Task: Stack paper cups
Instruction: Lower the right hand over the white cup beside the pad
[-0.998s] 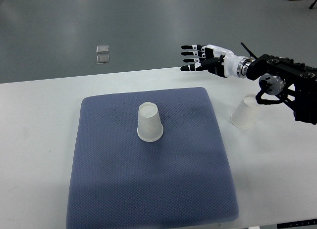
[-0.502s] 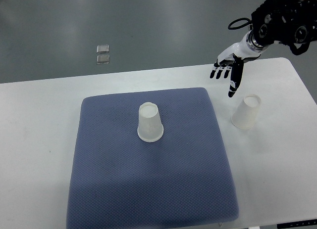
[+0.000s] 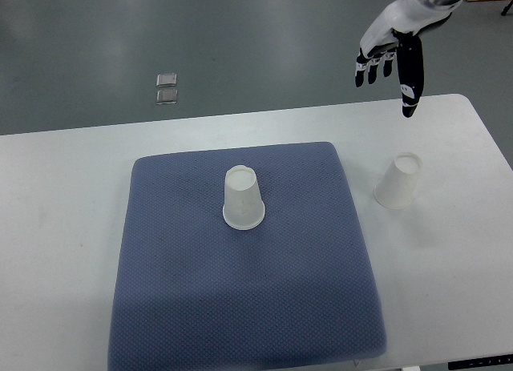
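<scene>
One white paper cup (image 3: pixel 243 199) stands upside down near the middle of the blue-grey mat (image 3: pixel 200 307). A second white paper cup (image 3: pixel 398 181) sits upside down on the white table (image 3: pixel 64 227), just right of the mat. My right hand (image 3: pixel 388 76) hangs high in the top right corner, beyond the table's far edge and well above and behind the second cup. Its fingers (image 3: pixel 411 74) are spread, point downward and hold nothing. The left arm does not show.
Two small clear square pieces (image 3: pixel 167 89) lie on the grey floor beyond the table's far edge. The table's right edge runs well to the right of the second cup. The mat covers the table's middle down to the front edge.
My right hand has risen and swung back toward the top right corner, away from the table. Its arm has left the picture. Both cups stay where they were.
</scene>
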`<control>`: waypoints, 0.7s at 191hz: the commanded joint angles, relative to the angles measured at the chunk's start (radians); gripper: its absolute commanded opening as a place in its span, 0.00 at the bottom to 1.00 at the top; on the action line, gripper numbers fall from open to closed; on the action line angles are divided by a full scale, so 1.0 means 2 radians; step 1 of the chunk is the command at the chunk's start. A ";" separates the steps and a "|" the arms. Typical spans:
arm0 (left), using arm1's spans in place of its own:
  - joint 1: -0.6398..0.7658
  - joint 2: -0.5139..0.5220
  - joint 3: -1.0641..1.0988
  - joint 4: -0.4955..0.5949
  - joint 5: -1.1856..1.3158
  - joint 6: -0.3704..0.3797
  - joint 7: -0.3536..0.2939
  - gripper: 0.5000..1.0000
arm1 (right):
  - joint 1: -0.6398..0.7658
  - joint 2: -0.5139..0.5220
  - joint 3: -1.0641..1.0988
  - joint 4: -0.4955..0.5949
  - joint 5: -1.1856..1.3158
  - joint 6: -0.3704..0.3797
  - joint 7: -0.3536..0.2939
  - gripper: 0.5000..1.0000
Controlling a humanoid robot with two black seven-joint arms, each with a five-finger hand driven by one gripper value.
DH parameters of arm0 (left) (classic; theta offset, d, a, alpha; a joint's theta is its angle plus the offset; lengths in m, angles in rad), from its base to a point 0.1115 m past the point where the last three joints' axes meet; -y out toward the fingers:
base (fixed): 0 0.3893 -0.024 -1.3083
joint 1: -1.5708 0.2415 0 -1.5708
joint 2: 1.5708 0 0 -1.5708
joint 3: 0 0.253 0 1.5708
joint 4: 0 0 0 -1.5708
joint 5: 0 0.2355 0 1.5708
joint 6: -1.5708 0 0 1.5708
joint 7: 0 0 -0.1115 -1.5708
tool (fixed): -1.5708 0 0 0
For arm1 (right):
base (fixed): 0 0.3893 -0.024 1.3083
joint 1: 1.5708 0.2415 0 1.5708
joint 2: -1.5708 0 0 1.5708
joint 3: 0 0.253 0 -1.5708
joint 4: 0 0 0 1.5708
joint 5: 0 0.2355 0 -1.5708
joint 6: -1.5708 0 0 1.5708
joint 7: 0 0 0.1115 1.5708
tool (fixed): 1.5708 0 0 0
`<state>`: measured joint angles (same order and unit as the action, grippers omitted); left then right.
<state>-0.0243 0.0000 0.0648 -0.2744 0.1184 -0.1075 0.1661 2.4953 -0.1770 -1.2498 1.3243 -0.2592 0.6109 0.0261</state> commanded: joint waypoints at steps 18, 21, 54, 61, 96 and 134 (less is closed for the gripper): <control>0.000 0.000 -0.003 0.005 0.000 0.000 0.000 1.00 | 0.042 -0.004 -0.009 0.007 0.002 0.000 0.000 0.84; 0.000 0.000 -0.003 0.005 0.000 0.000 0.000 1.00 | 0.042 -0.005 -0.009 0.007 0.002 0.000 0.000 0.84; 0.000 0.000 -0.004 0.007 -0.001 0.001 0.000 1.00 | 0.016 -0.007 -0.009 0.005 0.013 0.000 -0.004 0.84; 0.000 0.000 -0.004 0.007 -0.001 0.001 0.000 1.00 | 0.003 -0.007 -0.009 0.003 0.013 0.000 -0.004 0.83; -0.001 0.000 -0.004 0.012 -0.001 0.002 0.001 1.00 | -0.087 -0.007 -0.009 -0.013 0.012 -0.062 -0.006 0.83; -0.001 0.000 -0.004 0.015 -0.001 0.002 0.001 1.00 | -0.176 -0.010 -0.022 -0.049 0.011 -0.129 -0.006 0.83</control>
<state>-0.0253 0.0000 0.0573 -0.2460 0.1164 -0.1040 0.1666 2.2210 -0.1932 -1.2733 1.2572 -0.2361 0.4071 0.0138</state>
